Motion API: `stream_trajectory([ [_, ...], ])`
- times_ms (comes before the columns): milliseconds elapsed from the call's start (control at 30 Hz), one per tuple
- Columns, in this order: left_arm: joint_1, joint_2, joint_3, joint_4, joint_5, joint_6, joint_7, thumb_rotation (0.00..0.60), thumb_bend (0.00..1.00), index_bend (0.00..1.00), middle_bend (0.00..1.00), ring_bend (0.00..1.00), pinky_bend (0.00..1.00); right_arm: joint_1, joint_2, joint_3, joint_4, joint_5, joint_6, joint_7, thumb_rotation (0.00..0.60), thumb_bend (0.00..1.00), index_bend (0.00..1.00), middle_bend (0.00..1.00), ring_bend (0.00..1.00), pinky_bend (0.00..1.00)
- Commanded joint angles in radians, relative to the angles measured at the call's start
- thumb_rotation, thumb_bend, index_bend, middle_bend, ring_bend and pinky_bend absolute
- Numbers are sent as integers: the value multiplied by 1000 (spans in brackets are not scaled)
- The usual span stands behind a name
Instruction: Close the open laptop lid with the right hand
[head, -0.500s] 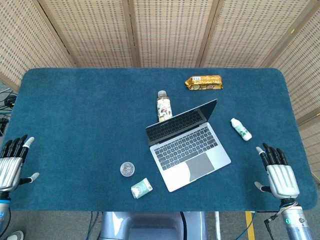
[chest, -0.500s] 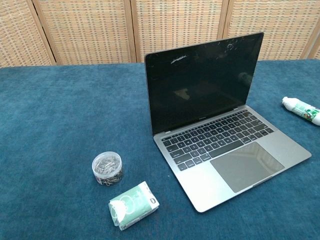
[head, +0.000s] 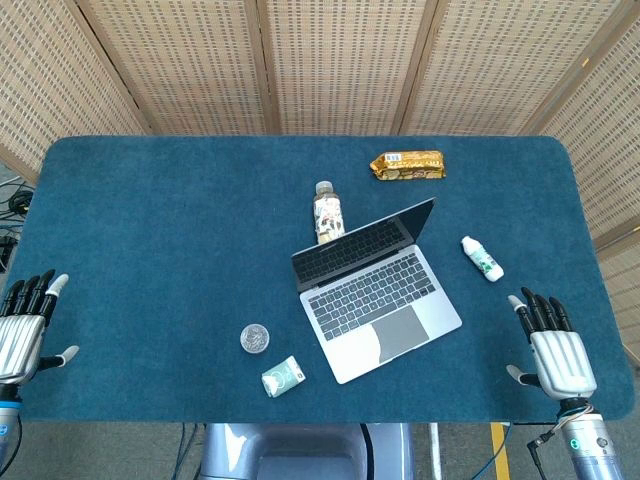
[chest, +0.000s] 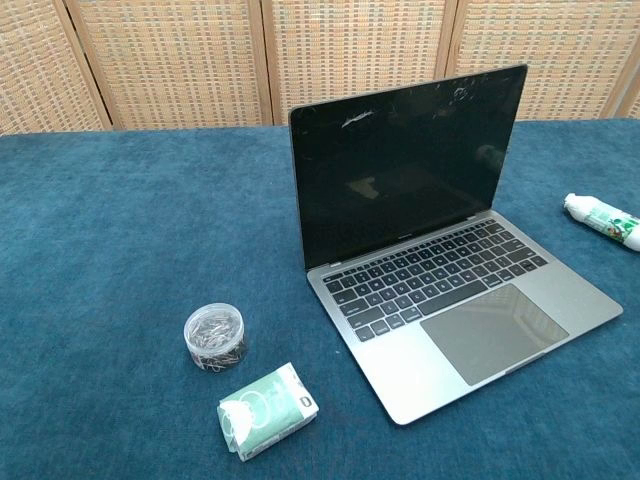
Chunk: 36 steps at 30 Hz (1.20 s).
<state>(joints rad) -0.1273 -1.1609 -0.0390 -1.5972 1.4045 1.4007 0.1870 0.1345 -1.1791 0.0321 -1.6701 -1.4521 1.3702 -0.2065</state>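
A grey laptop (head: 380, 300) sits open near the table's middle, turned slightly, its dark lid (chest: 405, 175) standing upright. My right hand (head: 555, 350) hovers above the front right edge of the table, fingers spread, holding nothing, well right of the laptop. At the front left edge my left hand (head: 25, 325) hovers the same way, far from the laptop. Neither hand shows in the chest view.
A drink bottle (head: 327, 213) stands just behind the lid. A snack packet (head: 407, 165) lies further back. A small white bottle (head: 482, 258) lies right of the laptop. A round clip jar (head: 255, 338) and a green tissue pack (head: 283, 376) sit front left of it.
My right hand has shifted very slightly left and forward. Nothing else has moved.
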Motion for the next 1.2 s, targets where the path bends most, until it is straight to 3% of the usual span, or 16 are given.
stream_trajectory([
  [33,-1,0,1,2,0,-4,-2,600,96,0,0,0,0,0,0,-1,-2,-5,3,-2,600,0,39,0,0,0],
  [733,0,-2,2,-2,3,0,5,600,95,0,0,0,0,-1,0,0,5,-12,7,13,600,0,38,0,0,0],
  [1100,1,-1,1,-5,-4,-3,3,600,95,0,0,0,0,27,2,26,-14,-26,0,32,600,0,38,0,0,0],
  [1200,1,0,1,-4,-3,-3,0,600,95,0,0,0,0,56,5,46,-32,-30,-19,12,600,116,38,0,0,0],
])
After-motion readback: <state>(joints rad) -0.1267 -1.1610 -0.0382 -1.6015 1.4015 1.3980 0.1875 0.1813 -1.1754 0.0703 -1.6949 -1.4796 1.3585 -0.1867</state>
